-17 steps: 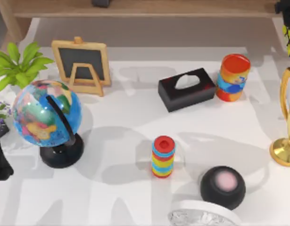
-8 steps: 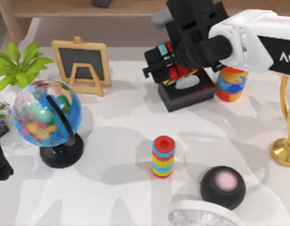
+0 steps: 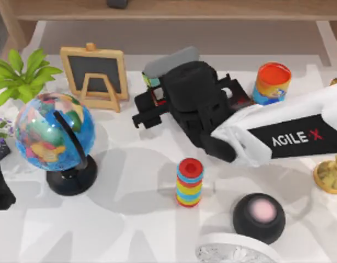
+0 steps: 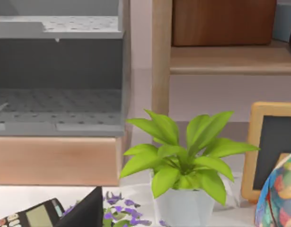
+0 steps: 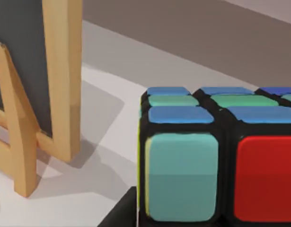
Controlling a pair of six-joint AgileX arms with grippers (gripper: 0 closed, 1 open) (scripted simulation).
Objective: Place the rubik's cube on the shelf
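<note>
Right gripper (image 3: 149,107) clamped on the rubik's cube (image 3: 153,87), held above the table just right of the small chalkboard easel (image 3: 95,75). The shelf (image 3: 157,10) lies beyond the easel, toward the far edge, so the cube must travel up and away from the easel. The left arm sits parked left of the easel by the potted plant (image 4: 183,163); its fingers cannot be judged.

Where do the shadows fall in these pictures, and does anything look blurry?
Top view: soft grey shadows spread over the white table, widest around the globe and under the right arm. Right wrist view: the chalkboard casts a shadow beside it; the cube is very close, its tiles soft-edged. Left wrist view: evenly lit plant.
</note>
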